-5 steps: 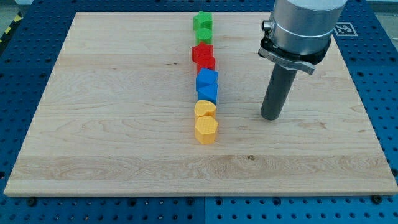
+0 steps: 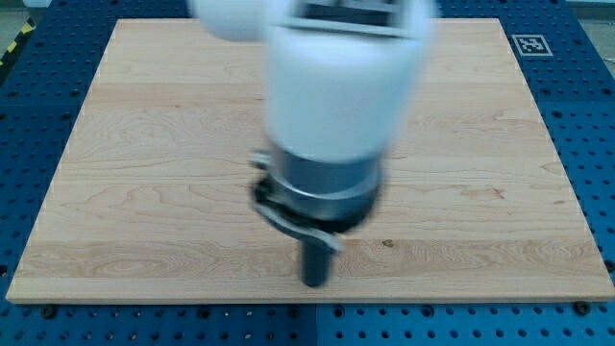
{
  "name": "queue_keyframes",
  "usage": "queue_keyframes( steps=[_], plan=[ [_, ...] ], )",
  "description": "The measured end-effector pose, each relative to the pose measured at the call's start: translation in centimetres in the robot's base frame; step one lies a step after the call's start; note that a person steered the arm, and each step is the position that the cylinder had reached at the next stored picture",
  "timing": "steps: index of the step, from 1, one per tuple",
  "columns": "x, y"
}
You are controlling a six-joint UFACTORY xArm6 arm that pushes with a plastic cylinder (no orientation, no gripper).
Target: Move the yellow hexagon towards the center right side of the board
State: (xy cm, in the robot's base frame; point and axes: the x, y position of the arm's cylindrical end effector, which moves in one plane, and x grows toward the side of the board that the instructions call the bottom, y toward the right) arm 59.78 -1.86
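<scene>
My arm fills the middle of the camera view, blurred by motion. My tip point(image 2: 315, 284) touches the wooden board point(image 2: 144, 144) near its bottom edge, at about mid-width. The arm hides the whole column of blocks: the yellow hexagon and the other yellow, blue, red and green blocks do not show. I cannot tell where the tip is relative to them.
The board lies on a blue perforated table point(image 2: 29, 317). A black-and-white marker tag point(image 2: 532, 44) sits at the board's top right corner.
The arm has swept from the board's upper right to its lower middle. My tip has moved left and towards the view's bottom. The arm now covers the block column.
</scene>
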Motion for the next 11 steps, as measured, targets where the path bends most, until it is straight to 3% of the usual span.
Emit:
queue_keyframes(
  steps=[1, 2, 4, 6, 11],
  plan=[
    [-5.4, -4.8],
    [-5.5, -4.8],
    [-6.3, 3.0],
    [-6.4, 6.1],
    [-14.4, 19.1]
  ],
)
